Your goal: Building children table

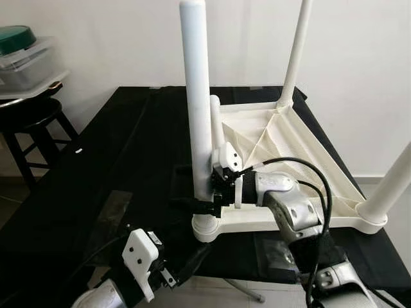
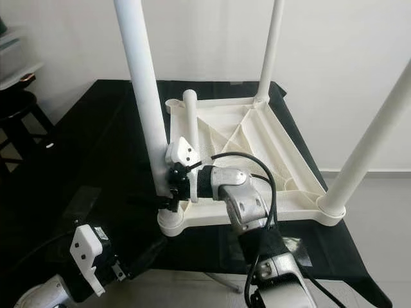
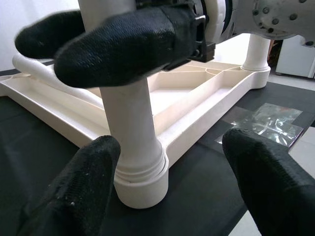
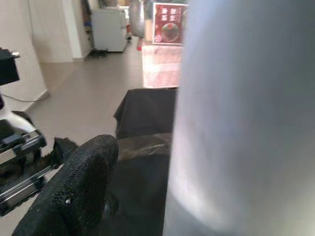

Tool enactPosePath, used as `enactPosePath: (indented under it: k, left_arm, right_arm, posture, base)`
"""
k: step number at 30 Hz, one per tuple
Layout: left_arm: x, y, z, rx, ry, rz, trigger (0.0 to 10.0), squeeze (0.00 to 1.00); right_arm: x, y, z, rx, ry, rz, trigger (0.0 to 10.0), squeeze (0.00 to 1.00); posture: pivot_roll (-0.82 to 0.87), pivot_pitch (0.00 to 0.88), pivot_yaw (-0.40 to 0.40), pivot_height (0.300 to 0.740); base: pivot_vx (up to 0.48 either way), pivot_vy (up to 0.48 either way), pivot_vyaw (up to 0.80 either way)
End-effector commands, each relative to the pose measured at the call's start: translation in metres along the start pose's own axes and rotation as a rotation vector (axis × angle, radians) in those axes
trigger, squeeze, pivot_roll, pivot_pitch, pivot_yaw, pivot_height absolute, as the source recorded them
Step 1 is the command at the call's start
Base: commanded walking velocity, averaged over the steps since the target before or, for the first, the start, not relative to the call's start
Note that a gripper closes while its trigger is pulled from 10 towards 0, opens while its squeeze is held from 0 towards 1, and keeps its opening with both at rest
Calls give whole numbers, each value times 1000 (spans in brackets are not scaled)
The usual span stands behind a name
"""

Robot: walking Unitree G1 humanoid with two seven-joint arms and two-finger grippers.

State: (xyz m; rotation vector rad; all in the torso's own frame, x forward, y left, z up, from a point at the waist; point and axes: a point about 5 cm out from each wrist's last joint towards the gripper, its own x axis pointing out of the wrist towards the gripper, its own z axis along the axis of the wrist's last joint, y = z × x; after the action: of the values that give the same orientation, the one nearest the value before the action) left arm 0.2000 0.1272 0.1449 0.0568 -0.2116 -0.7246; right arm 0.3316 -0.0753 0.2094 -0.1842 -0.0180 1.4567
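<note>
A white children's table [image 1: 302,147] lies upside down on the black worktop [image 1: 115,167]. Three legs stand up from its corners. The near-left leg [image 1: 196,96] stands in its corner socket [image 3: 140,172], and my right gripper [image 1: 209,190] is open around it low down; one of its fingers [image 4: 78,187] is beside the leg [image 4: 246,123]. A loose fourth leg [image 1: 216,125] leans inside the tabletop's underside. My left gripper [image 1: 189,263] hovers open near the worktop's front edge, aimed at the socket, its fingers [image 3: 88,177] apart and touching nothing.
A dark stool [image 1: 32,122] stands to the left with plastic containers [image 1: 19,51] above it. A clear plastic bag [image 3: 266,123] lies on the worktop by the front edge. A white wall runs behind. The right arm's cable [image 1: 308,173] loops over the table frame.
</note>
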Motion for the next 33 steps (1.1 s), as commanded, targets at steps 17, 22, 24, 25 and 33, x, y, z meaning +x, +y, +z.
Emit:
enactPosePath:
  k: [17, 22, 24, 25, 33]
  left_arm:
    - [-3, 0, -2, 4, 8, 10, 10000, 0]
    - [-4, 1, -1, 4, 8, 10, 10000, 0]
    - [-5, 2, 0, 5, 8, 12, 10000, 0]
    - [-5, 2, 0, 5, 8, 12, 10000, 0]
    - [-4, 5, -1, 7, 11, 5, 10000, 0]
  right_arm:
    - [1, -1, 1, -54, -53, -114, 0, 0]
    - [4, 6, -6, -41, -69, -422, 0, 0]
    - [-8, 17, -16, 2, -58, -845, 0, 0]
    - [-8, 17, -16, 2, -58, -845, 0, 0]
    - [-3, 38, -28, 27, -10, -1007, 0, 0]
  posture:
    - [39, 96, 22, 740]
    - [37, 109, 17, 740]
    - [28, 113, 21, 740]
    - [28, 113, 21, 740]
    - [28, 101, 28, 740]
  base:
    - [0, 0, 0]
    - [0, 0, 0]
    - [0, 0, 0]
    - [0, 0, 0]
    - [0, 0, 0]
